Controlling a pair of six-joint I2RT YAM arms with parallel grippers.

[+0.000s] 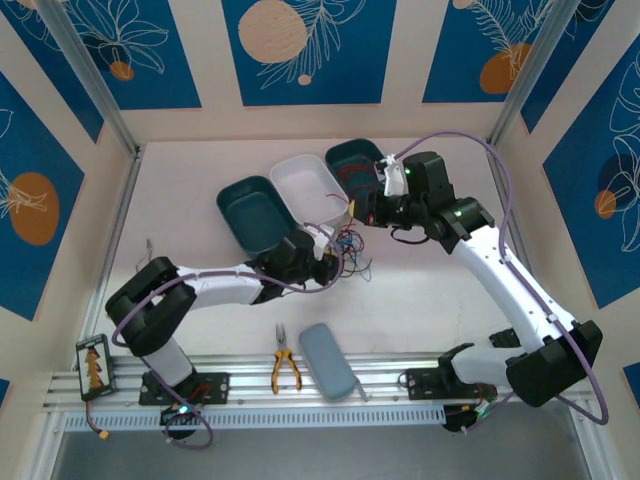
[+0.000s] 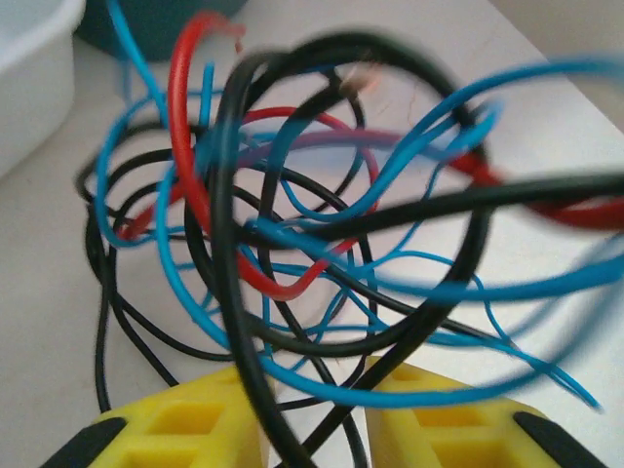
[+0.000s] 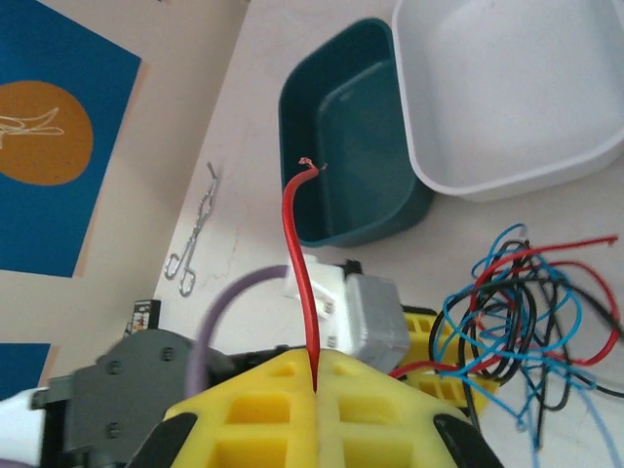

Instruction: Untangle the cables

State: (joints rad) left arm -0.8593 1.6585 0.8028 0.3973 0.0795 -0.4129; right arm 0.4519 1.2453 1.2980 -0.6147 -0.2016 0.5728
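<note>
Clamped shut in the right tool (image 3: 317,390): one red wire (image 3: 297,263), pinched at the seam between the yellow fingers and rising straight up, its bare frayed end at the top. Placed high in the middle of the overhead frame, above the near rim of a teal bin (image 1: 350,160).

Spread on the white desk (image 1: 450,300) at the centre of the overhead frame: the tangle of cables (image 1: 345,250), loops of blue, black and red crossing over one another. Just left of it, the left tool (image 2: 317,419), parted with a clear gap between its yellow fingers. Threaded down through that gap, a black cable (image 2: 229,244), not squeezed by either finger.

Above and left of the tangle, a second teal bin (image 1: 255,210), with a white bin (image 1: 310,185) to its right. Along the lower edge, yellow-handled pliers (image 1: 285,370) beside a grey case (image 1: 330,360).
</note>
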